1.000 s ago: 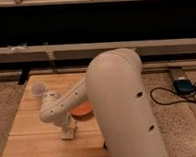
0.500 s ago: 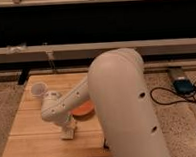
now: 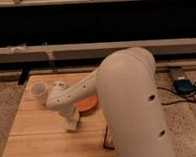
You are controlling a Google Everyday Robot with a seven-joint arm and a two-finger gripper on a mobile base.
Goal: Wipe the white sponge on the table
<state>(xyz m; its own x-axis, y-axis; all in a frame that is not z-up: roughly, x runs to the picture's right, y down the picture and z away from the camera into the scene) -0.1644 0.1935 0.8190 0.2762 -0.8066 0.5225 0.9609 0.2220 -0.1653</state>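
Observation:
The white sponge (image 3: 72, 126) is a small cream block lying on the light wooden table (image 3: 40, 141), left of the middle. My gripper (image 3: 71, 120) comes down from the big white arm and stands right on top of the sponge, shut on it and holding it against the planks. The arm's thick forearm covers the right part of the table.
A white cup (image 3: 39, 90) stands at the back left of the table. An orange bowl (image 3: 87, 104) shows partly behind the arm. A dark box (image 3: 108, 138) peeks out near the front edge beside the arm. Cables and a blue device (image 3: 183, 86) lie on the floor at right.

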